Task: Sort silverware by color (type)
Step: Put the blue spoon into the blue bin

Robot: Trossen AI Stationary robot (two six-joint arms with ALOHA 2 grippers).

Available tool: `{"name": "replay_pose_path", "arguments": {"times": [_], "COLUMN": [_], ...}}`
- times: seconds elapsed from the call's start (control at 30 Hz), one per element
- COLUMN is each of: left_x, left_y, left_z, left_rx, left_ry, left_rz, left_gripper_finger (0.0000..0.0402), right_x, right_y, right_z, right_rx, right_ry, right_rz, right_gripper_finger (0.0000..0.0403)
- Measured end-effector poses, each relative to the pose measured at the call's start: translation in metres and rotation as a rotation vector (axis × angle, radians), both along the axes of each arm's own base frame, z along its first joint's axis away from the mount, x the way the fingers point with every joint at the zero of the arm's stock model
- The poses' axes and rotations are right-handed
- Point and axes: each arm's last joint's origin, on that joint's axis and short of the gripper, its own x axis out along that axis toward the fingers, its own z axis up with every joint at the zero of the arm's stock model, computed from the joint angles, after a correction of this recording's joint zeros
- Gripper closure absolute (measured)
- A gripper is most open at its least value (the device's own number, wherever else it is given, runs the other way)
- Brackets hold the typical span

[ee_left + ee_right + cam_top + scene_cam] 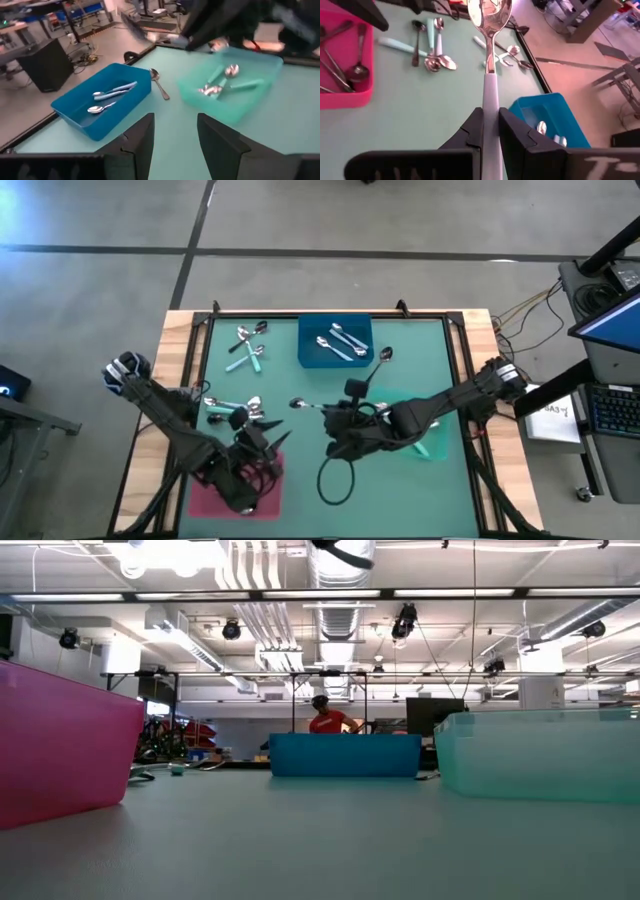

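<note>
My right gripper (pixel 490 114) is shut on a pale-blue-handled spoon (pixel 490 30); in the high view it (pixel 335 420) hovers mid-table, between the pink tray (pixel 215 492) and the green tray (pixel 432 448). My left gripper (pixel 175 122) is open and holds nothing; it (pixel 262 438) hangs over the pink tray's far edge. All-metal spoons (pixel 350 65) lie in the pink tray, pale-blue-handled ones (pixel 107 97) in the blue tray (pixel 335 342), teal ones (pixel 225 82) in the green tray. Loose spoons lie flat on the mat (pixel 248 348), (pixel 228 410), (pixel 382 360). My right gripper pinches the spoon's pale handle (pixel 490 97) between its two fingers. The spoon lies along the fingers and sticks out ahead of them, bowl (pixel 490 17) foremost, toward the table's left. It is lifted clear of the mat.
A raised black frame (pixel 205 325) rims the green mat. A black cable loop (pixel 335 475) hangs below my right arm. In the low view the three trays stand on the mat, pink (pixel 60 745), blue (pixel 345 755), green (pixel 540 755). A person in red (pixel 325 720) stands far behind.
</note>
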Motion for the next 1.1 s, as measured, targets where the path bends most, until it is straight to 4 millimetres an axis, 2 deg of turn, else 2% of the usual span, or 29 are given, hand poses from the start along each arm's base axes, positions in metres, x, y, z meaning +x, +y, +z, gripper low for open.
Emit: {"name": "replay_pose_path", "arguments": {"times": [0.13,0.37,0.7,0.83,1.03,1.1], "left_x": [0.008,0.009,0.011,0.011,0.010,0.010], "left_y": [0.004,0.005,0.004,0.004,0.004,0.005], "left_z": [0.003,0.009,0.013,0.013,0.015,0.017], "left_rx": [0.007,0.048,0.022,0.033,0.014,0.004], "left_ry": [-0.028,-0.185,-0.298,-0.306,-0.323,-0.330], "left_rz": [0.021,0.121,0.178,0.185,0.188,0.188], "left_gripper_finger": [0.0267,0.0267,0.0275,0.0307,0.0387,0.0392], "right_x": [0.002,0.010,0.022,0.022,0.023,0.023], "right_y": [-0.001,0.008,0.014,0.014,0.013,0.013], "right_z": [-0.003,-0.007,0.002,0.003,0.003,0.003], "right_rx": [-0.016,-0.076,-0.186,-0.202,-0.206,-0.206], "right_ry": [0.017,0.014,-0.055,-0.057,-0.056,-0.056], "right_rz": [0.009,0.082,0.182,0.186,0.188,0.187], "right_gripper_finger": [0.0376,0.0376,0.0377,0.0377,0.0379,0.0381]}}
